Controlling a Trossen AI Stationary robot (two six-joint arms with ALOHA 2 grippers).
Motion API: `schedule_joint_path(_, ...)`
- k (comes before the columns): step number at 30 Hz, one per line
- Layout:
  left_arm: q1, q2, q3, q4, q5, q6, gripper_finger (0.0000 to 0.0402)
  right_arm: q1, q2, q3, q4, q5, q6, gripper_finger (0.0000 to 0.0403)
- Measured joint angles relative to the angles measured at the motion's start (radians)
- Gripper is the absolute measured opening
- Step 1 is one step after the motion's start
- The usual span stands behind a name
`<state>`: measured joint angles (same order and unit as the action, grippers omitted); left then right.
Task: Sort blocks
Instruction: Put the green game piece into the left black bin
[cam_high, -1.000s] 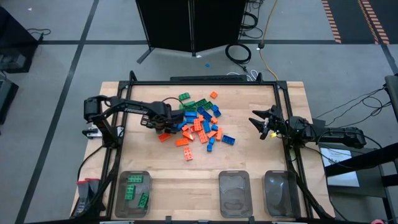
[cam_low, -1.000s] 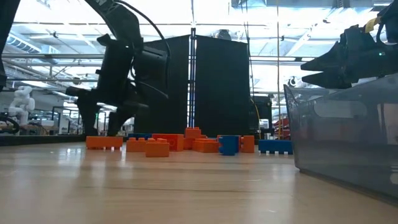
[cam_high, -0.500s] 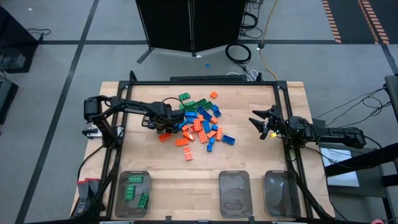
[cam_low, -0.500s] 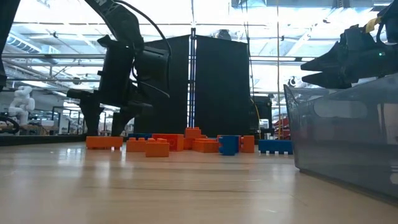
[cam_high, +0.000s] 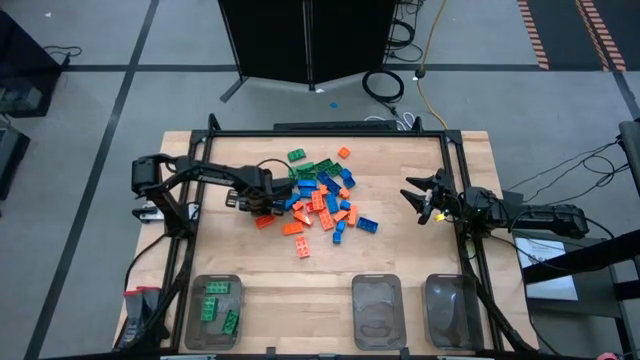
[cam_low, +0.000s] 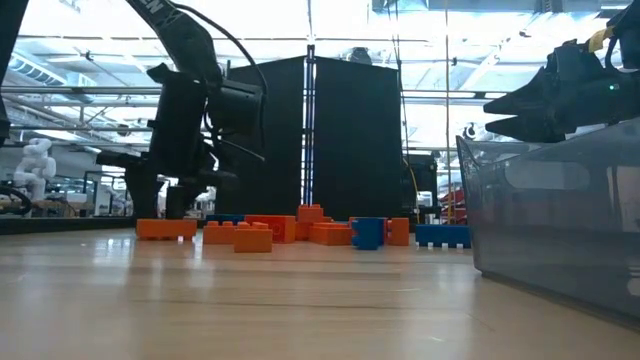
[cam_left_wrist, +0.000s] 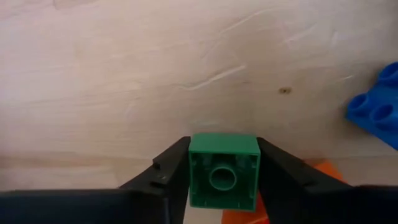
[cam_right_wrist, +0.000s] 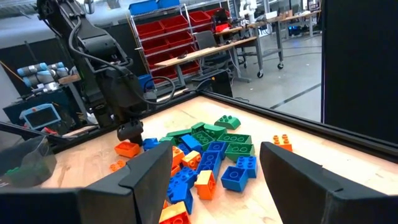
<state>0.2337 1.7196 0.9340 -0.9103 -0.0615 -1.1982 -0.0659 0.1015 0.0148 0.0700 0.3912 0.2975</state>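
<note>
Closing in from a wide-open stance a second ago, the left tool (cam_left_wrist: 224, 186) now has its two fingers pressed against the sides of a green block (cam_left_wrist: 224, 171), which the left wrist view shows squarely between them, hollow underside toward the camera. From above, that tool (cam_high: 262, 203) sits at the left edge of the pile of blocks (cam_high: 322, 198), close to where it worked a second ago. The low view puts it just above the counter (cam_high: 400, 255), behind an orange block (cam_low: 167, 228). I judge this to be the pick of the next green piece; whether it has lifted clear of the wood I cannot tell.

The right tool (cam_high: 421, 197) has not moved: it hangs near the right rail with fingers apart, holding nothing, facing the pile.

Three clear trays line the near edge of the counter. The left tray (cam_high: 193, 322) holds several green blocks (cam_high: 211, 306), so green evidently goes there, and the clamped block should be carried to it. The middle tray (cam_high: 376, 312) and the right tray (cam_high: 450, 312) show no blocks in them. Most of the orange, blue and green blocks lie unsorted in the middle of the counter, so the sorting looks to be at an early stage.
</note>
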Motion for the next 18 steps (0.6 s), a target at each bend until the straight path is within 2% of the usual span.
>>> schedule_joint_path(6,-0.008,0.007,0.109,-0.060,0.043,0.057,0.0128,0.000,0.000,0.000,0.000,0.000,0.000,0.0238)
schedule_joint_path(13,-0.026,0.006,0.323,-0.296,0.019,0.175,0.0128,0.000,0.000,0.000,0.000,0.000,0.000,0.0238)
schedule_joint_path(18,-0.149,-0.052,0.449,-0.515,0.069,0.214,0.0128,0.000,0.000,0.000,0.000,0.000,0.001,0.0238)
